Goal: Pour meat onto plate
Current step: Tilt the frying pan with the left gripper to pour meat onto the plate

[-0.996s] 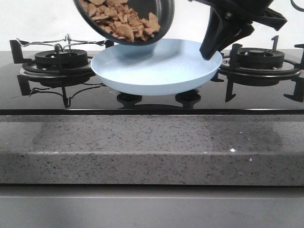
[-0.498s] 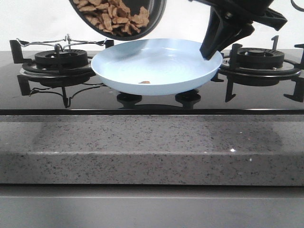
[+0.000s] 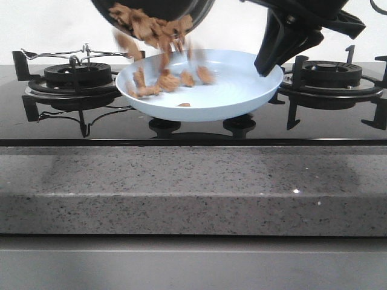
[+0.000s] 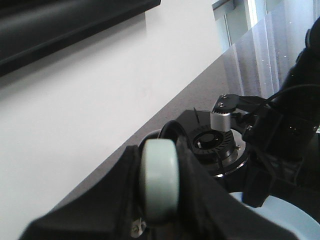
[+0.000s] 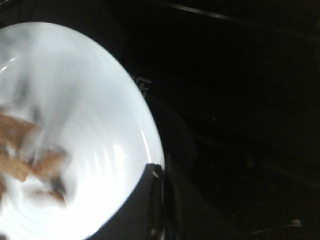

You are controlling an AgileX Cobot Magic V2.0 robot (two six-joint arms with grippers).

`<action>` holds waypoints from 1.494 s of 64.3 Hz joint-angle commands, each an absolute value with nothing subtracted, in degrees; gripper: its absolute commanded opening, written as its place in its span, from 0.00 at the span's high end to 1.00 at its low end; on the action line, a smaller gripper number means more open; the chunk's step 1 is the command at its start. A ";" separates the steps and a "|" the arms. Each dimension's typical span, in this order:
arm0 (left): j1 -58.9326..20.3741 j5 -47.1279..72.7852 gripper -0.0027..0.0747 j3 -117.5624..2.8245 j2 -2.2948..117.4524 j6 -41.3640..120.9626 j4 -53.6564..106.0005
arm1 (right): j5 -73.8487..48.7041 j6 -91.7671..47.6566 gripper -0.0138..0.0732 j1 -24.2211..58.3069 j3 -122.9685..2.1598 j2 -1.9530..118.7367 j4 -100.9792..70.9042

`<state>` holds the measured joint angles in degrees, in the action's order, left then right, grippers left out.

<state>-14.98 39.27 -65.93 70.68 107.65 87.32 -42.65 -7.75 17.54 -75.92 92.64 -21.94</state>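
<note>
The right claw (image 3: 269, 63) is seen in the front view at the plate's three o'clock rim, its dark fingers angled down onto the edge. In the right wrist view one fingertip (image 5: 152, 200) lies over the rim, so the claw appears clenched on the plate (image 3: 242, 90), probably to keep it from sliding or tipping while pieces land. The plate is perched on two black knobs (image 3: 239, 125) of the stove (image 3: 338, 130) rather than flat, which makes that hold sensible.

The left claw (image 4: 160, 200) is shown in the left wrist view clamped around a pale green rounded handle (image 4: 159, 182), taken to be the pan's. The grip is needed because the black pan (image 3: 163, 9) is held tilted steeply above the plate's eleven o'clock side, its mouth turned downward so the contents slide out.

The meat (image 3: 154, 27) is partly inside the pan at its lower lip and partly in the air, blurred. Several pieces (image 3: 169, 81) are already lying on the plate's nine to eleven o'clock part, with one small piece near six o'clock. The pour is judged to be underway, not finished.

A burner with its grate (image 3: 75, 75) stands at nine o'clock of the plate, another (image 3: 329, 72) at three o'clock. The speckled grey bench (image 3: 193, 181) carries the stove.
</note>
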 commanded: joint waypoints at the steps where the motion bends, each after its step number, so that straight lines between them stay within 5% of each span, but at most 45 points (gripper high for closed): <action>1: -15.46 41.16 0.98 -68.62 68.89 110.20 92.15 | -40.25 -8.15 0.97 17.58 -77.26 89.78 -23.70; 96: -15.46 49.99 0.98 -68.63 68.89 132.36 90.53 | -40.29 -8.15 0.97 17.58 -77.26 89.78 -23.70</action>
<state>-14.98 49.05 -66.39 70.68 131.62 86.23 -42.65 -7.75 17.54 -75.92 92.64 -21.94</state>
